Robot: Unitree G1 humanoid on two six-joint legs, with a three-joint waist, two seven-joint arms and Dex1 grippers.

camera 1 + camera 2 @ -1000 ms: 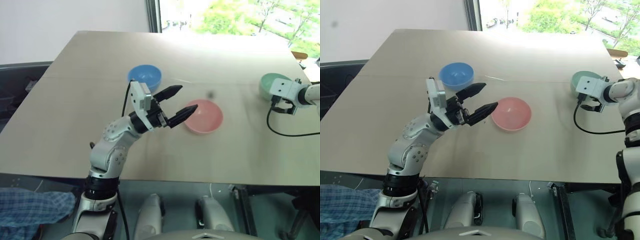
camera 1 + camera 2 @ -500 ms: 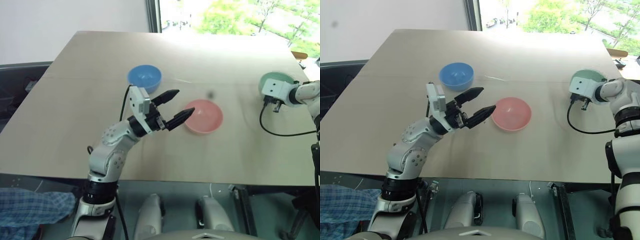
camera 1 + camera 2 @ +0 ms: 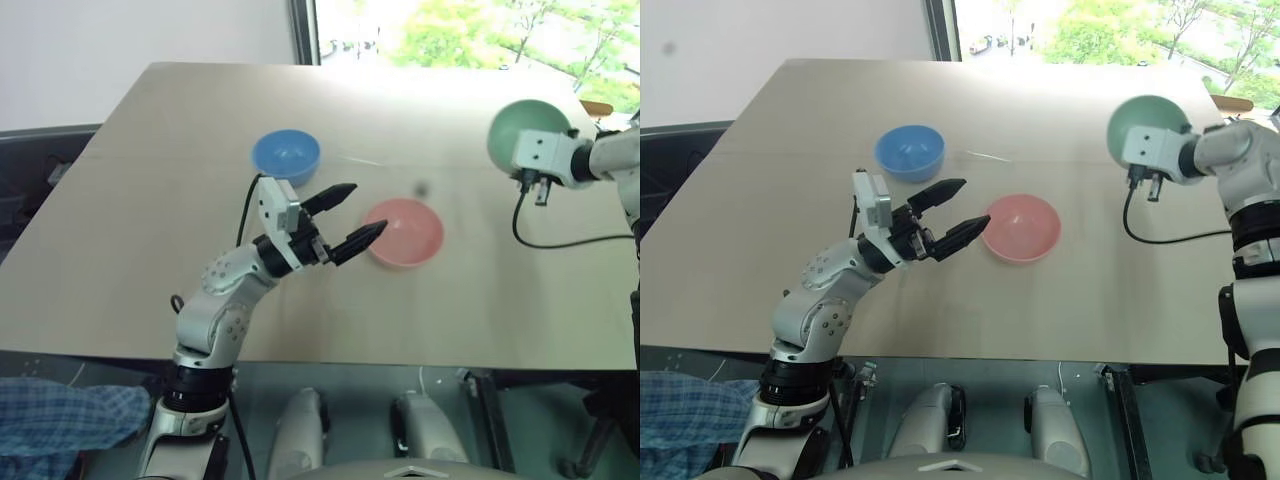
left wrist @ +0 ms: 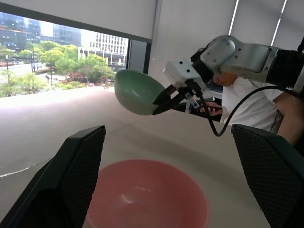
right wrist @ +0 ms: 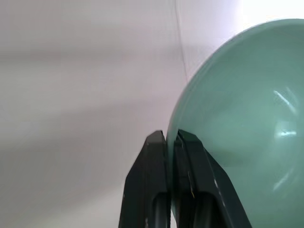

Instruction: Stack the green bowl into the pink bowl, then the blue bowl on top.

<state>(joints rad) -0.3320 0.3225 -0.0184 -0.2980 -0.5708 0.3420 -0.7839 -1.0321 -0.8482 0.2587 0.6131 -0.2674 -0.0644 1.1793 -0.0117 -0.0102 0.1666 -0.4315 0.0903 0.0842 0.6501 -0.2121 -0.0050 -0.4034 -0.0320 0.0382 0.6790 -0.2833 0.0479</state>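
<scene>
- Your right gripper [image 5: 172,142] is pinching the rim of the small pale mint-green plastic bowl [image 3: 527,130], holding it tilted above the beige table [image 3: 140,220] at 2 o'clock.
- Your left gripper [image 3: 348,216] is hovering with jaws spread, just beside the salmon-pink round bowl [image 3: 404,232] at centre.
- The sky-blue round bowl [image 3: 286,154] is sitting at 11 o'clock of the pink one.

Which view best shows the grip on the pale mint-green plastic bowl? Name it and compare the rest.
The right wrist view: the right gripper pinches the pale mint-green plastic bowl by its rim. The left wrist view shows it lifted over the table; the eye views show it tipped, fingers hidden.
</scene>
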